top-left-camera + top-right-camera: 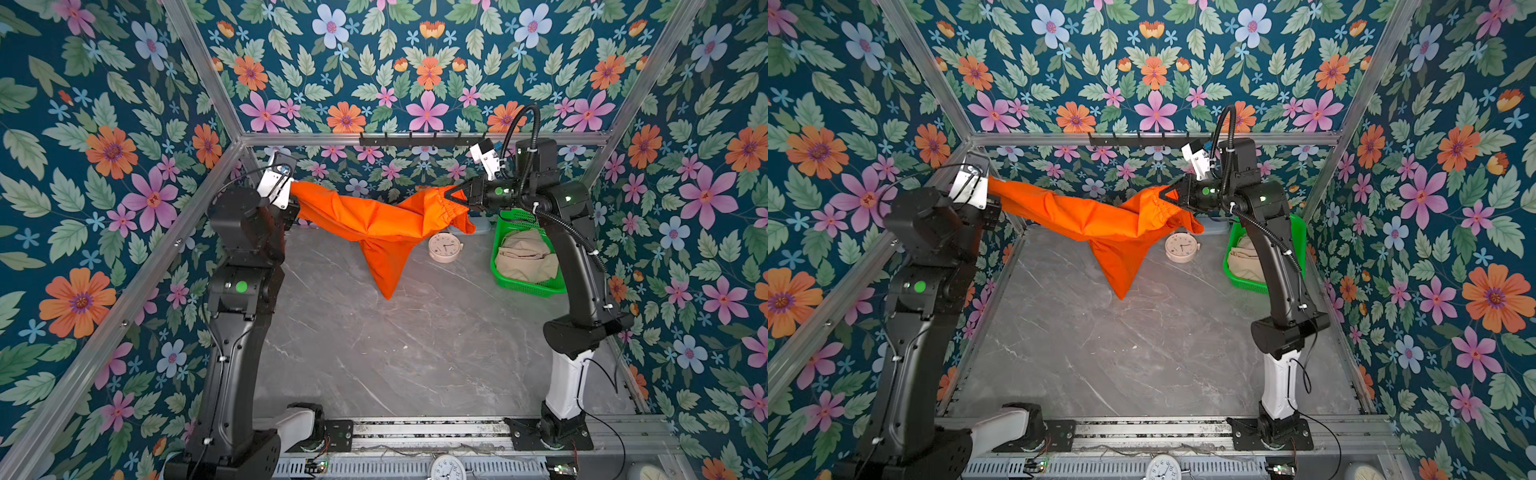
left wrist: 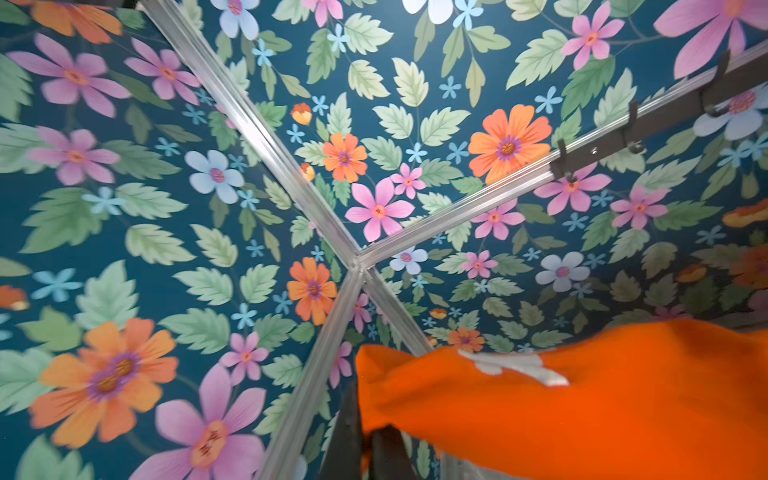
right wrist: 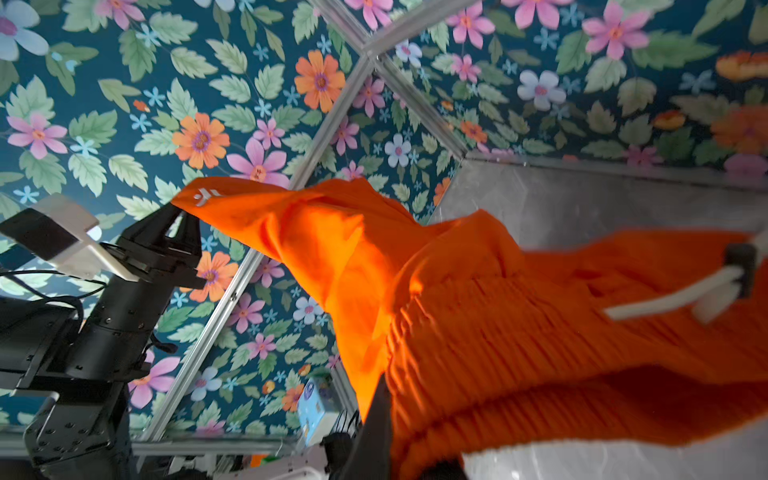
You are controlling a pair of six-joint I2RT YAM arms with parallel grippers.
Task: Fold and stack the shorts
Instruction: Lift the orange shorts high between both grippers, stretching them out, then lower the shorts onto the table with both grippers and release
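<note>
Hold on the orange shorts, strung between my two arms above the far side of the counter.

My left fingers are pinched shut on a leg hem beside the small white logo, and my right fingers are closed on the gathered elastic waistband. The free leg droops to a point toward the counter's middle; I cannot tell whether its tip touches. The beige shorts lie crumpled in the green basket at the far right corner, near a small clock. I judge the cloth light, limp and slightly slick. The thin hem could slide out, while the thick waistband gives better purchase, so I'd grip waistband corners and hems.
</note>
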